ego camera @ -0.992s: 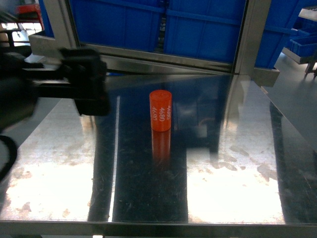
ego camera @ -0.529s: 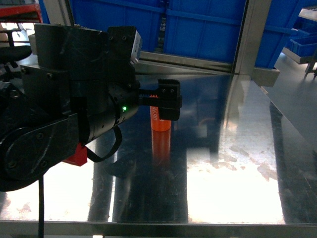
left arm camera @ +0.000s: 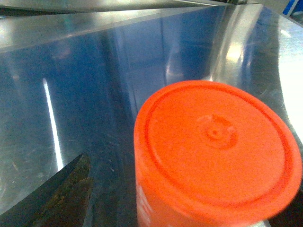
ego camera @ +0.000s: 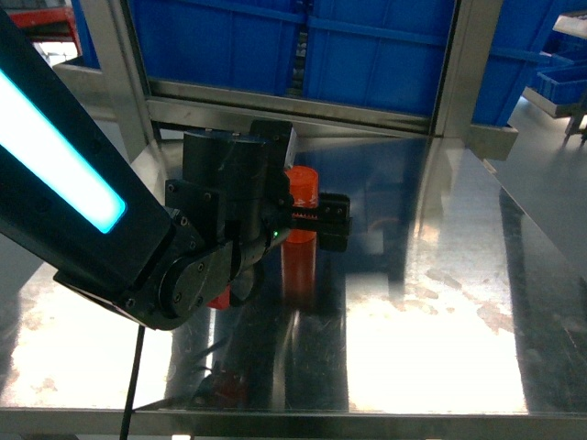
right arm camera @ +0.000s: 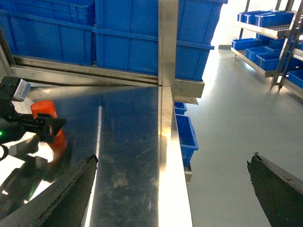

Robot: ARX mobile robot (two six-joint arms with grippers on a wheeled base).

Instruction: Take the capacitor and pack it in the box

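You have the left gripper [ego camera: 316, 218] at centre frame with its fingers spread either side of the upright orange capacitor [ego camera: 301, 203] on the steel table [ego camera: 440, 302], bracketing but not yet clamping it, while the right gripper [right arm camera: 170, 189] hangs wide open, holding nothing.

Glossy orange plastic capacitor [left arm camera: 215, 151], reflective steel table [ego camera: 440, 321]
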